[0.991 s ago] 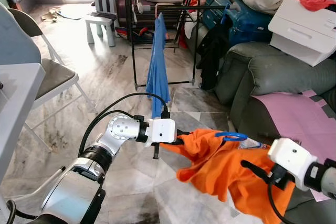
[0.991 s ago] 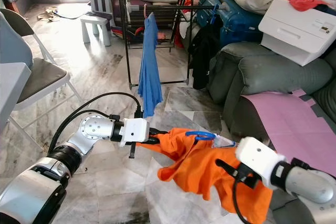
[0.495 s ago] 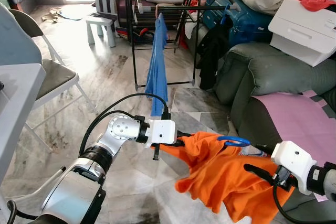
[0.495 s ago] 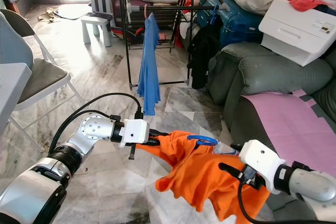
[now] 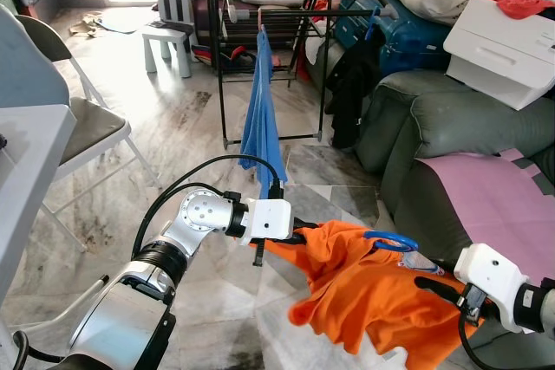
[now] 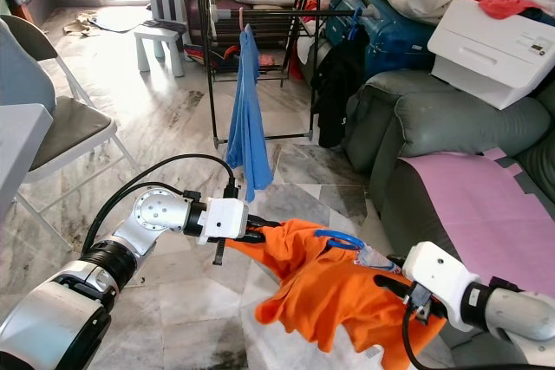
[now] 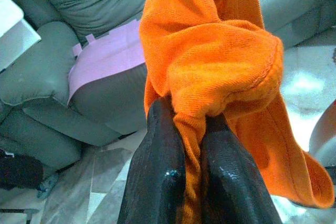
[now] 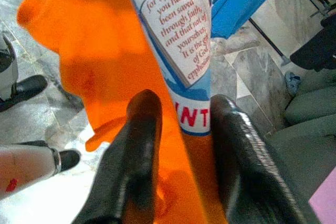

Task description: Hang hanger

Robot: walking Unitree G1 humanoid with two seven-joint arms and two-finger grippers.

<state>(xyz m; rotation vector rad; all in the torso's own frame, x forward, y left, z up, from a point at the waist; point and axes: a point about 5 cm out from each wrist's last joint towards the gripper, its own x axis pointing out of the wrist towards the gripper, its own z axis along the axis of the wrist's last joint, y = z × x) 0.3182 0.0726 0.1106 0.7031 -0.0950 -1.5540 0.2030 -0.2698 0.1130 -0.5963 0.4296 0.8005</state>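
An orange shirt on a blue hanger, whose hook sticks out at the collar, is stretched between my two grippers above the marble floor. My left gripper is shut on a bunched fold of the shirt at its left end. Down at the right, my right gripper has the shirt's printed panel between its fingers, open around the cloth. Straight ahead stands a dark drying rack, with a blue garment hanging from its front rail.
A grey sofa with a pink sheet runs along the right, carrying a white box. Blue luggage and dark clothes sit beside the rack. A folding chair and white table edge stand left.
My right gripper has sunk lower and drifted right with the shirt's end, so the cloth sags closer to the floor. The left gripper has stayed put.
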